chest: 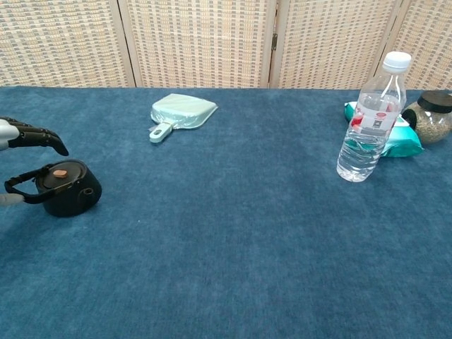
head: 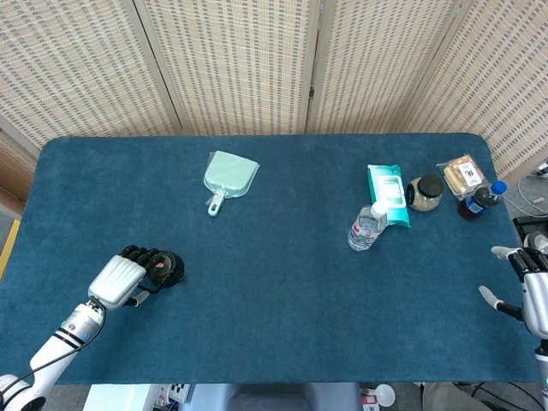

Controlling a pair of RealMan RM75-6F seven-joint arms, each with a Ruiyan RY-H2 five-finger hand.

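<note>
Fingers [chest: 42, 135] of the left hand [head: 120, 278] arch over a squat, matte black kettle [chest: 67, 189] with a looped handle; whether they grip it I cannot tell. It sits on the napped blue bench [head: 274, 282]. Right hand [head: 533, 291] fingers are spread.

My left hand [head: 120, 278] covers part of the black teapot [chest: 65, 188] from above, and the chest view's left edge crops my palm. My right hand [head: 533, 289] is cut by the frame's right edge off the table's right edge; it holds nothing.
</note>
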